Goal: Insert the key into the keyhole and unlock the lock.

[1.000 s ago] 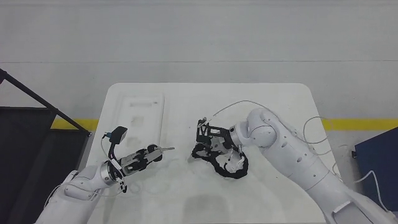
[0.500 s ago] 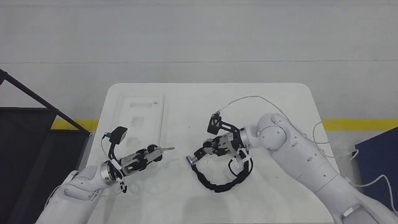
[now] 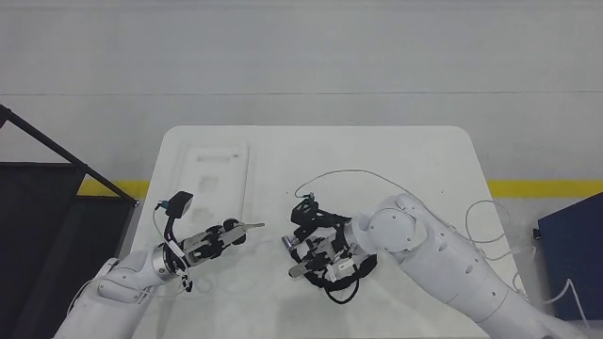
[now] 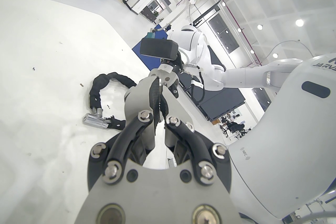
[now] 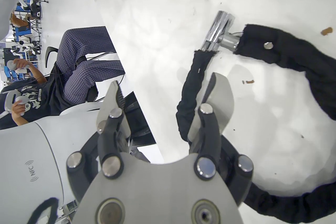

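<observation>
A chain lock lies near the table's middle: a chrome lock body joined to a loop of chain in a black fabric sleeve. My right gripper hovers open just in front of the lock body. One of its fingers is beside the sleeve's end and nothing is between them. At the table's front left, my left gripper is shut on the key, whose blade points toward the lock across a short gap.
A shallow white tray lies at the back left of the white table. A thin white cable arcs above the right arm. Small brown crumbs dot the surface near the chain.
My right gripper moved off the chain, swung around toward the table's front and now sits open in front of the lock body. The chain loop shifted and changed shape. The left arm kept still.
</observation>
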